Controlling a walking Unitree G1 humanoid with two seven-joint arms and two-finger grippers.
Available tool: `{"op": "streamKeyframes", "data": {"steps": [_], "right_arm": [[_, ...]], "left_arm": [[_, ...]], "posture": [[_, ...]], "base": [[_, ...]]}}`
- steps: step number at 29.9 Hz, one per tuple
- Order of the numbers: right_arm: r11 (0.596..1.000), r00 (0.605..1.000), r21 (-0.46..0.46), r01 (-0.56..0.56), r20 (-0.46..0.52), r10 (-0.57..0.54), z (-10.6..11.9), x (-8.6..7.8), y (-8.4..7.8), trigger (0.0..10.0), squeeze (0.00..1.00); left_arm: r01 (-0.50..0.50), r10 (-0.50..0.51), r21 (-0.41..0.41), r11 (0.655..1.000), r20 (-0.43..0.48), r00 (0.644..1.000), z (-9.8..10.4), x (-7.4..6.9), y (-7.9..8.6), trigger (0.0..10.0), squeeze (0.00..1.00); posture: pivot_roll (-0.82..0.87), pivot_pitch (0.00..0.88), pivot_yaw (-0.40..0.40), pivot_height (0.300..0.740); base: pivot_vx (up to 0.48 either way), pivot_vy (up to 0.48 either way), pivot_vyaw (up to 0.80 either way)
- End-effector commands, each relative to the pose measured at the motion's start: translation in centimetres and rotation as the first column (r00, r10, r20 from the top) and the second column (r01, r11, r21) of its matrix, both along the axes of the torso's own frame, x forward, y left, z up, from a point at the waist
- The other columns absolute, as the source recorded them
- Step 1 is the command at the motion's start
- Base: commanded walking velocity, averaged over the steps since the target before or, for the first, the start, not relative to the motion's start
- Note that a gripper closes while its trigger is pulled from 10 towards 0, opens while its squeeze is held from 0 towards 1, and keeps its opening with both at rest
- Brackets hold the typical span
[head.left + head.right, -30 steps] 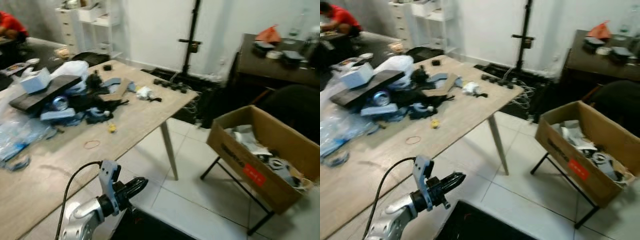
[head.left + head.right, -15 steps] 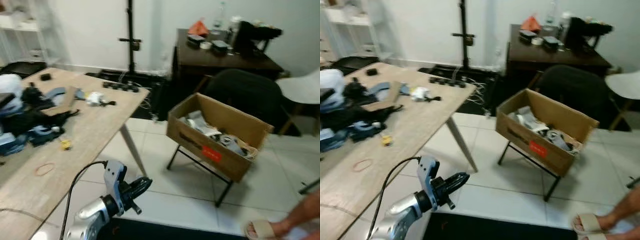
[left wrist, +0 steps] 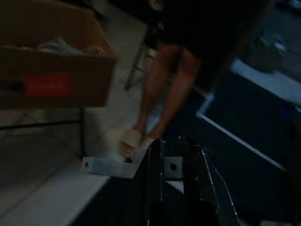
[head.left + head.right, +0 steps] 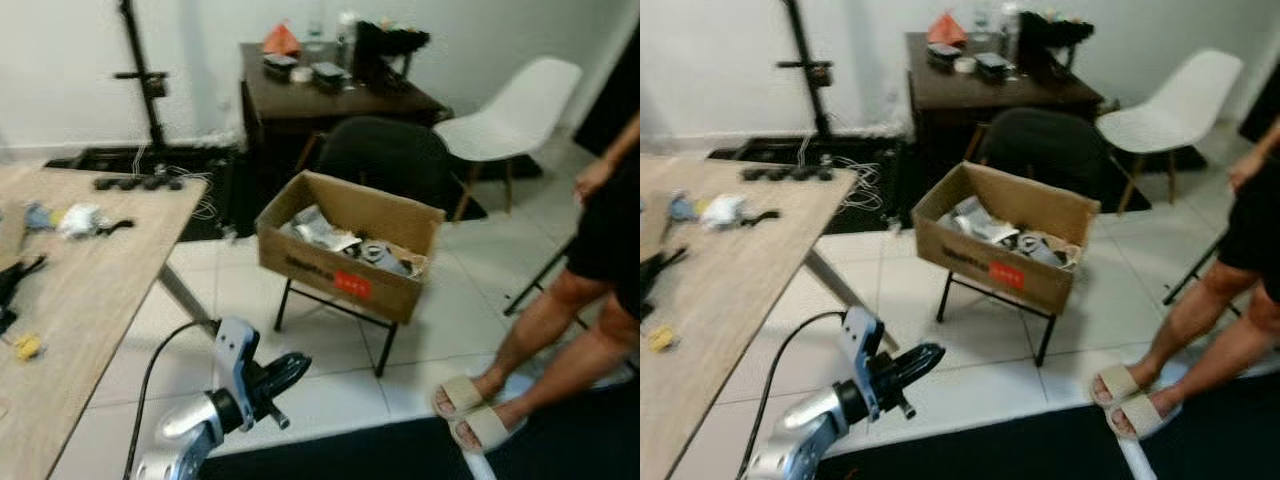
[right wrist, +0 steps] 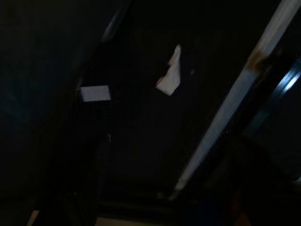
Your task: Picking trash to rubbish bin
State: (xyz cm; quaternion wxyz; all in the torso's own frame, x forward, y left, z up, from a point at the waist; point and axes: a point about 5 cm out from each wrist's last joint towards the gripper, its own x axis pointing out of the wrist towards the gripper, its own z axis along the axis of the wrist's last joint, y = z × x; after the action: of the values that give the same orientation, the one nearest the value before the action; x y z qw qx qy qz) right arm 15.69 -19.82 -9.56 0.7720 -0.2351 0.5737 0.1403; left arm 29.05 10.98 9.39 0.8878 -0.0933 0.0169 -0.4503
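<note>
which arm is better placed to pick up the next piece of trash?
Left, probably. The left gripper is raised out front, fingers together, beside the wooden table with the clutter. The right arm looks idle; its wrist view is dark.

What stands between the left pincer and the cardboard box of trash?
Nothing visible: bare white floor tiles separate the left pincer from the cardboard box on its folding stand. The person stands to the right, off that line.
</note>
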Motion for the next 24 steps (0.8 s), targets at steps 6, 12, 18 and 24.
{"op": "streamKeyframes", "data": {"steps": [6, 12, 18, 24], "right_arm": [[0.999, 1.0, 0.041, 0.003, -0.015, -0.003, -0.38, -0.67, 0.93, 10.0, 0.0], [0.999, 1.0, 0.039, 0.001, -0.015, -0.001, -0.39, -0.7, 0.9, 10.0, 0.0], [0.999, 1.0, 0.043, 0.005, -0.01, -0.005, -0.38, -0.67, 0.94, 10.0, 0.0], [0.999, 1.0, 0.038, -0.01, -0.026, 0.011, -0.4, -0.73, 0.92, 10.0, 0.0]], "left_arm": [[0.068, -0.069, -0.02, 0.997, -0.014, 0.998, -0.28, -0.99, -0.76, 10.0, 0.0], [0.078, -0.078, -0.027, 0.997, 0.0, 0.997, -0.01, -1.03, -0.9, 10.0, 0.0], [0.084, -0.084, -0.026, 0.996, 0.004, 0.996, 0.13, -1.01, -0.9, 10.0, 0.0], [0.091, -0.091, -0.027, 0.996, 0.005, 0.996, 0.23, -1.09, -0.91, 10.0, 0.0]], "posture": [[-0.06, 0.181, 0.045, 0.74], [-0.07, 0.182, 0.047, 0.74], [-0.07, 0.187, 0.049, 0.74], [-0.07, 0.187, 0.047, 0.74]], "base": [[0.193, 0.0, -0.1], [0.353, 0.0, 0.0], [0.385, 0.0, 0.0], [0.387, 0.0, -0.51]]}}
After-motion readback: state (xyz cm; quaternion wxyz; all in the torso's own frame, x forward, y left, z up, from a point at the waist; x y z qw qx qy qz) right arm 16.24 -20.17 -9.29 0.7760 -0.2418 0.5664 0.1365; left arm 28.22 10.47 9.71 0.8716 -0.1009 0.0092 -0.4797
